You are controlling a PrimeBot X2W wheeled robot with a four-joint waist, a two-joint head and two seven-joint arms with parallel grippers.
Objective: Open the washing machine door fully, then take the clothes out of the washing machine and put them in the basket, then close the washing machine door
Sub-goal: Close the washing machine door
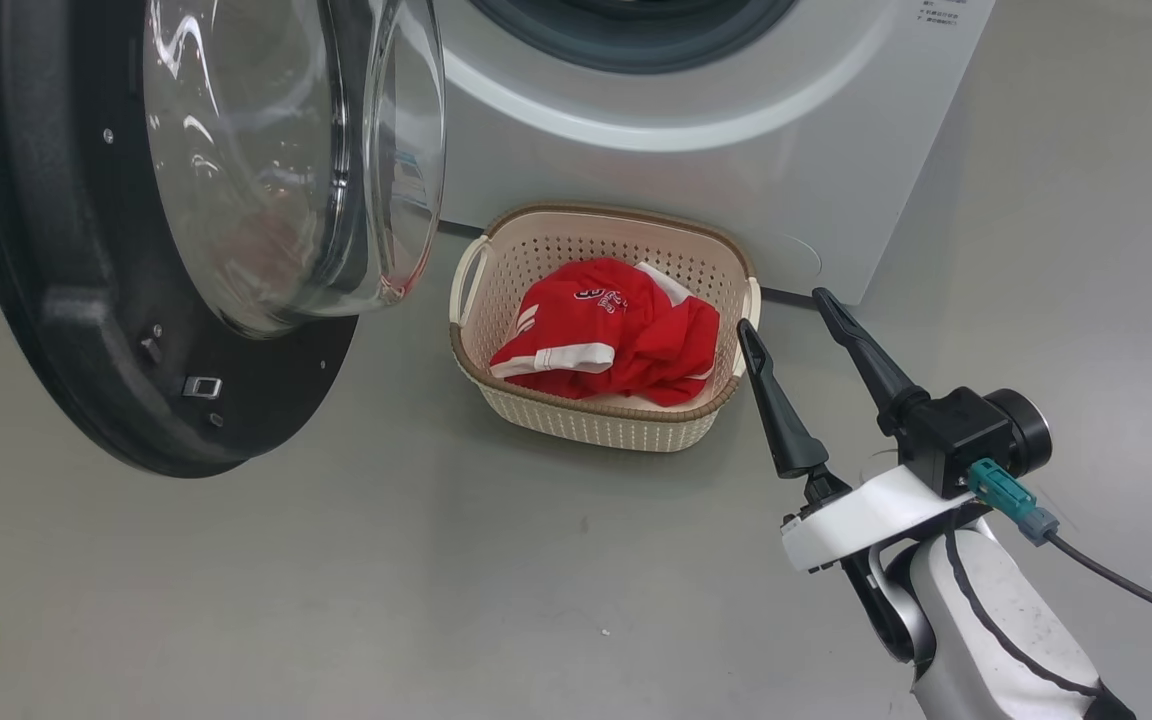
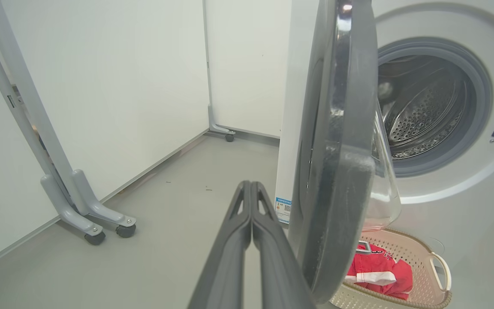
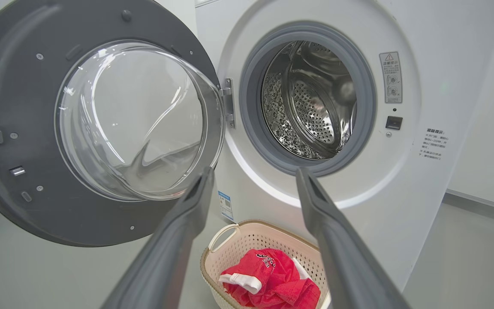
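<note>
Washing machine door (image 1: 66,280) stands swung wide on its hinge, its glass bowl facing the basket (image 1: 596,425). The clothes (image 1: 616,335) lie heaped in that basket, on the floor (image 1: 436,560) just in front of the washing machine (image 1: 736,180). The drum (image 3: 311,103) looks empty, so closing the door seems to be the only step left.

The main risk is the push itself. The left gripper (image 2: 251,185) has its jaws pressed fully together, holding nothing, just beside the door's glossy outer face; whether it touches cannot be told. A closed tip pushing on that smooth, curved rim could skid off toward the edge, leaving the door half shut. A push that is too soft would likely bring the door to the gasket without latching it. From the left wrist view the door's lower rim appears to hang over the basket's near side, so the swing might clip the rim or a handle and shove the basket.

The right gripper (image 1: 784,312) hangs low, just beside the basket's right handle, jaws spread as wide as they go and empty. Its pale forearm rises from the lower right and the fingers point toward the machine. If that arm lifts, it could enter the door's path.
</note>
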